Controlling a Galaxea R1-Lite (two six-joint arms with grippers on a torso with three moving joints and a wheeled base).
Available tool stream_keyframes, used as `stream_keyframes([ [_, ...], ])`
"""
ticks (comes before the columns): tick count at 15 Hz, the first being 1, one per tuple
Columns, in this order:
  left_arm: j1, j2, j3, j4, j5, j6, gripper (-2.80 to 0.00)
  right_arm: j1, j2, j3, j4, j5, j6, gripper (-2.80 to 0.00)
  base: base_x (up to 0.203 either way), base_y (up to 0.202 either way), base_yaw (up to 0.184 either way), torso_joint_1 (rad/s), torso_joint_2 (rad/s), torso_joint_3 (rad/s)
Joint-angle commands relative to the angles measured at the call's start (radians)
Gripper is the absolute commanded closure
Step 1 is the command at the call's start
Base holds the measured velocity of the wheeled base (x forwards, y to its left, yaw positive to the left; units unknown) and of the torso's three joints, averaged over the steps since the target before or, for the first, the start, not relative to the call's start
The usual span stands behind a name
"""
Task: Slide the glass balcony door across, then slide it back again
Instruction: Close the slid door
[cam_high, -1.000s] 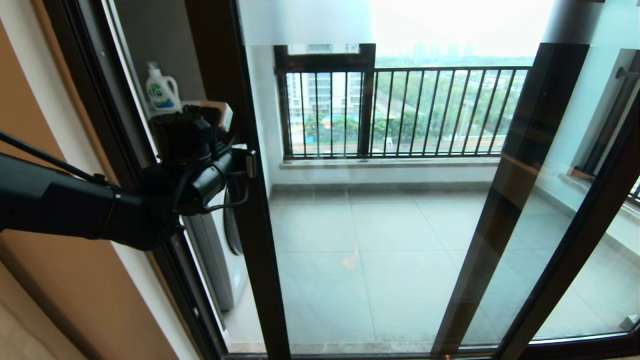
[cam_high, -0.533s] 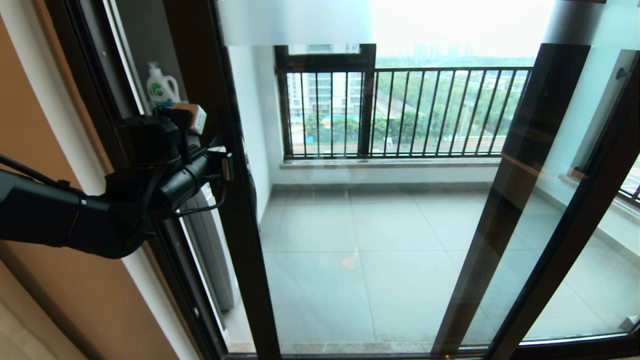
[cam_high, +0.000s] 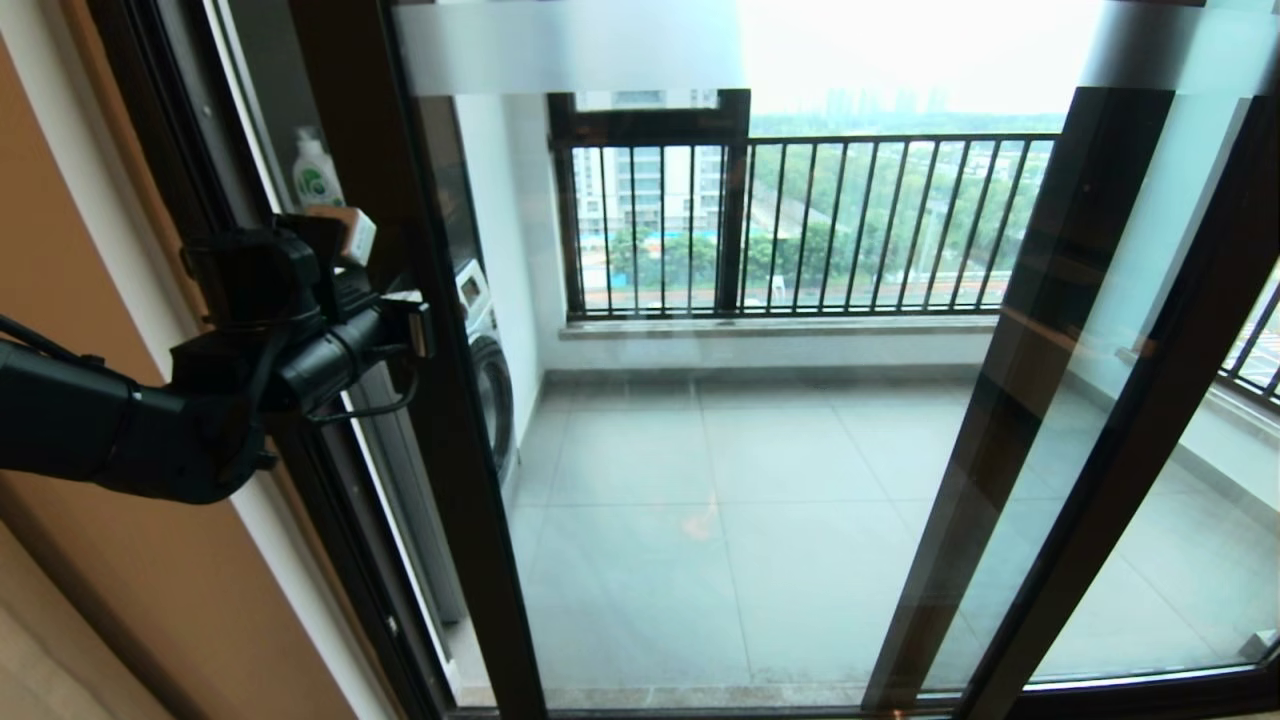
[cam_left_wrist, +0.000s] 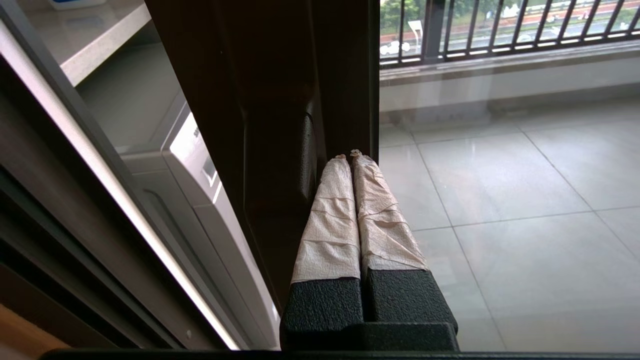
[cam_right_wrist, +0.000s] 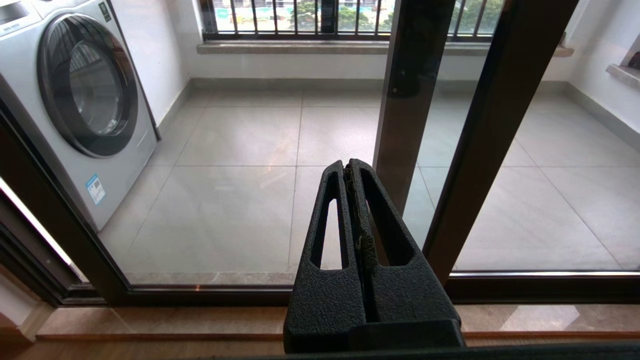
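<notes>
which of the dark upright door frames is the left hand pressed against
The leftmost upright, the glass door's edge next to the washing machine. The left hand, shut, touches it; the two uprights on the right stand far from it.

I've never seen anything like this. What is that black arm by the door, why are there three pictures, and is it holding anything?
That black arm is the robot's left arm. Its left gripper, two fingers wrapped in pale tape and pressed shut, pushes against the dark brown metal frame of the tall glass balcony door, beside the door's black handle. It holds nothing. The wide picture comes from a camera on the robot's head. The other two come from cameras on each wrist, looking along the fingers. The right gripper is shut and empty, idle in front of the glass. Behind the glass are a silver front-loading washing machine, grey floor tiles and dark railing bars.
</notes>
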Motion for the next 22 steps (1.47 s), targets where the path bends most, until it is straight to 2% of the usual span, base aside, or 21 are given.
stream_keyframes([
  [1,0.016,0.004,0.0,-0.007,0.007,0.001,0.0,0.0,0.001,0.0,-0.001,0.001,-0.001,0.0,0.0,0.0,0.0,0.0,0.0,0.0],
  [9,0.075,-0.01,0.006,-0.007,-0.028,0.001,0.0,0.0,0.001,0.0,0.001,0.001,-0.001,0.0,0.0,0.0,0.0,0.0,0.0,0.0],
  [14,0.084,-0.032,0.008,-0.008,-0.038,-0.001,0.0,0.0,0.001,0.0,0.001,0.001,-0.001,0.0,0.0,0.0,0.0,0.0,0.0,0.0],
  [22,0.2,0.004,0.005,-0.008,-0.103,0.001,0.0,0.0,0.001,0.0,-0.001,0.001,-0.001,0.0,0.0,0.0,0.0,0.0,0.0,0.0],
])
